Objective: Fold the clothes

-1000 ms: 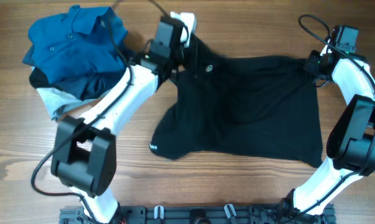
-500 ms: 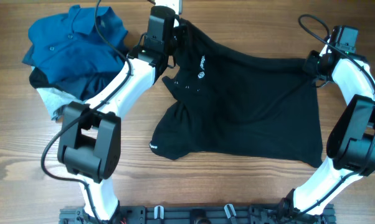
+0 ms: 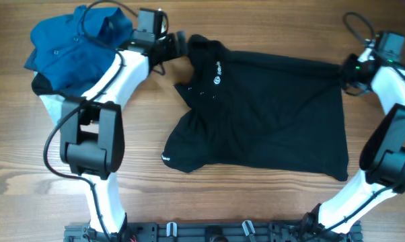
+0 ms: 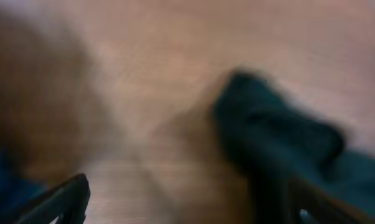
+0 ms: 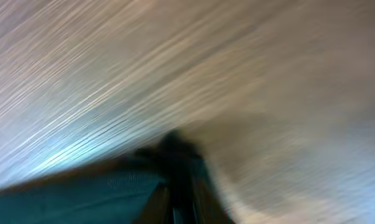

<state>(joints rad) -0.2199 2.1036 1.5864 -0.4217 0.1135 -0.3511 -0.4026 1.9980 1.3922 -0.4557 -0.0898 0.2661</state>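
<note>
A black polo shirt [image 3: 270, 114] lies spread over the middle of the table, its collar [image 3: 201, 44] at the far left corner. My left gripper [image 3: 173, 44] sits just left of that collar, open, with only bare wood between its fingers [image 4: 63, 198]. In the blurred left wrist view the black cloth [image 4: 268, 134] lies ahead and to the right, by the right finger. At the shirt's far right corner my right gripper [image 3: 351, 67] is shut on the shirt. The right wrist view, also blurred, has the dark cloth [image 5: 100, 193] running into the pinched jaws of that gripper [image 5: 181, 208].
A heap of blue clothes [image 3: 75, 47] lies at the far left, with a pale grey garment [image 3: 51, 107] sticking out under its near side. The rail of the arm mounts [image 3: 209, 232] runs along the front edge.
The left gripper let go of the collar, opened and drew back to the left. The collar dropped in a rumpled bunch. The right gripper pulled its corner a little to the right, stretching the top edge.
</note>
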